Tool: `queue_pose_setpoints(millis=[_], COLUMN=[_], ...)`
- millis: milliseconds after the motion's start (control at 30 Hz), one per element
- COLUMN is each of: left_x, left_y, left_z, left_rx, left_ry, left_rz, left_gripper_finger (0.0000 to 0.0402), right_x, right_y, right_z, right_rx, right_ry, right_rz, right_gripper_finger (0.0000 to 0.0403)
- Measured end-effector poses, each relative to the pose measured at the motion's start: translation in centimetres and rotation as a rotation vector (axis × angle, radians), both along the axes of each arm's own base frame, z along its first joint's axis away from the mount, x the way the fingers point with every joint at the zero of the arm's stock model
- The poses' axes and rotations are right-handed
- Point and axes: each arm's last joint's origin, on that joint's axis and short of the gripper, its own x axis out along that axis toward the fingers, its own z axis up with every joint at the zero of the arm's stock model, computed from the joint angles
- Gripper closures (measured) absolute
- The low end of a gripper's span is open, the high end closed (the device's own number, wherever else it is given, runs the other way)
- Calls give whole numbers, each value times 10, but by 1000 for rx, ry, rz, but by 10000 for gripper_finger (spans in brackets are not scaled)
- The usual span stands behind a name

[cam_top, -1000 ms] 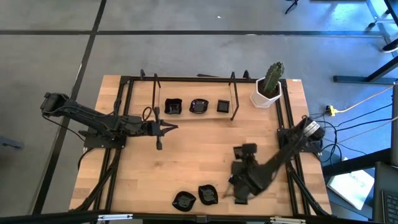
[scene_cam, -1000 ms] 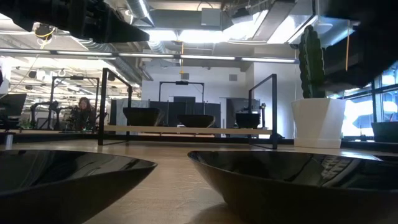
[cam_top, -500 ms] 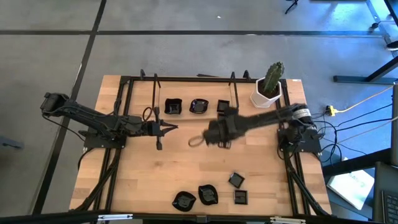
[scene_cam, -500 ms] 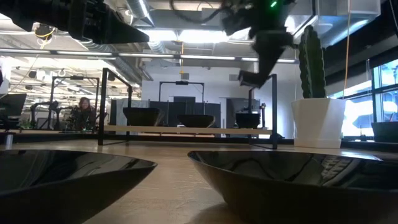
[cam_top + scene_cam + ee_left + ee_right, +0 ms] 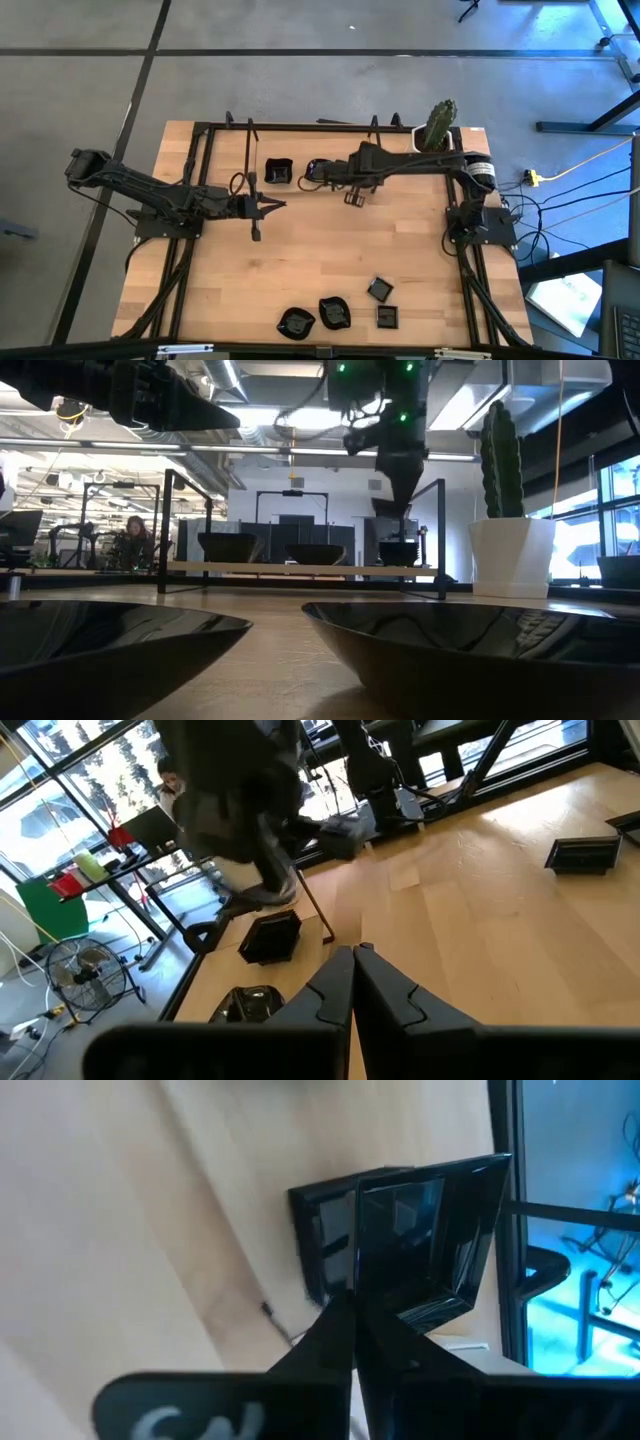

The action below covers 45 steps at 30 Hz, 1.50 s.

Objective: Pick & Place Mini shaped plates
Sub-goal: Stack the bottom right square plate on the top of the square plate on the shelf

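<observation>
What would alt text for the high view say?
The right gripper reaches over the raised shelf at the table's far edge, beside a black dish. The left gripper waits mid-table, shut; four more dishes sit near the front edge.

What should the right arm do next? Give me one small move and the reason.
Probably lower the right gripper straight down. It is shut on a square plate and hangs above the matching square plate on the far shelf, not yet seated on it. Opening now would likely drop the plate. The left gripper waits shut over the table.
</observation>
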Motion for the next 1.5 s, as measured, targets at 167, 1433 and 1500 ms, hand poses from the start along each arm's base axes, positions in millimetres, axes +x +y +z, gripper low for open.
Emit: queue_pose_setpoints(millis=[167, 1433, 1500], left_x=[0, 0, 0], left_y=[0, 0, 0], left_z=[0, 0, 0], left_rx=[0, -4, -4], left_ry=[0, -1, -1], left_rz=[0, 0, 0], left_gripper_finger=[399, 394, 397], right_x=[4, 9, 8], right_y=[-13, -35, -34], right_z=[-12, -30, -30], right_rx=[20, 64, 66], right_ry=[51, 156, 169], right_rz=[-8, 77, 93], right_gripper_finger=[397, 396, 396])
